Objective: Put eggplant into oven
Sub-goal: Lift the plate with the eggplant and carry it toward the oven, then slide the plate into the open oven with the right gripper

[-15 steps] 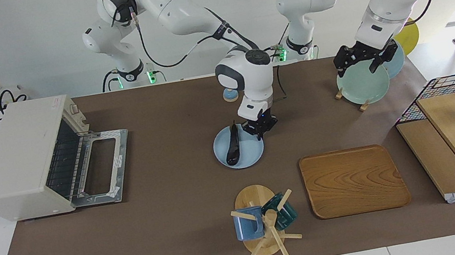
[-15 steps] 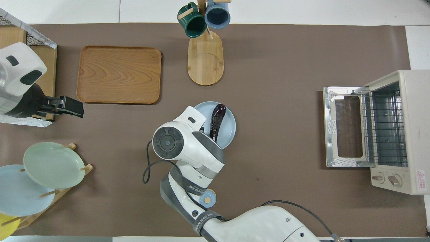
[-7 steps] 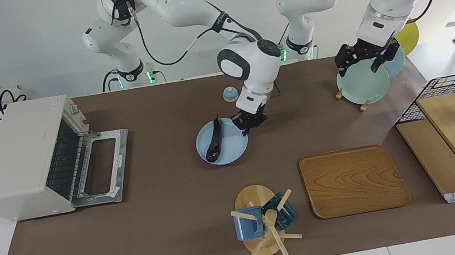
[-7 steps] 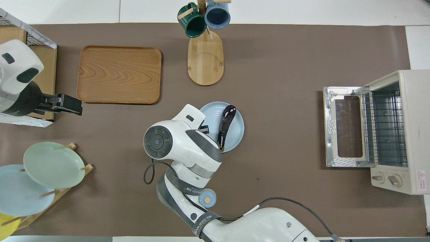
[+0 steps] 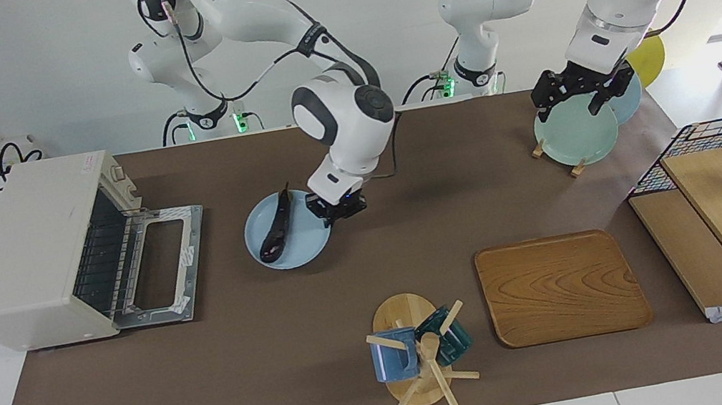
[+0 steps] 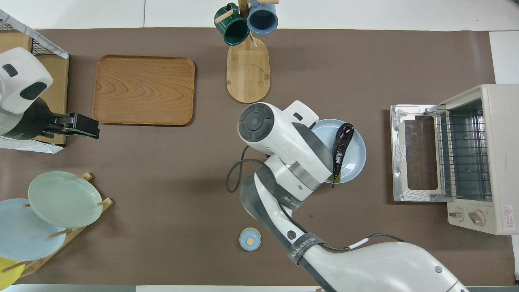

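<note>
On the blue plate (image 5: 288, 246) eggplant (image 5: 276, 227), right gripper (image 5: 333, 210) clenched on its rim, hidden overhead, left gripper (image 5: 578, 97) released

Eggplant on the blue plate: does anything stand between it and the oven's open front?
Nothing visible does. The eggplant lies on the light blue plate, gripped at its rim by the right gripper. Only bare brown mat separates it from the oven, whose door lies folded down, rack exposed.

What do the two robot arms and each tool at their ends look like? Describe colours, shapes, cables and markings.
Both arms are glossy white rounded segments with dark grey joint caps and black cables. The right tool and left tool are black. A lettered black band wraps the right arm.
</note>
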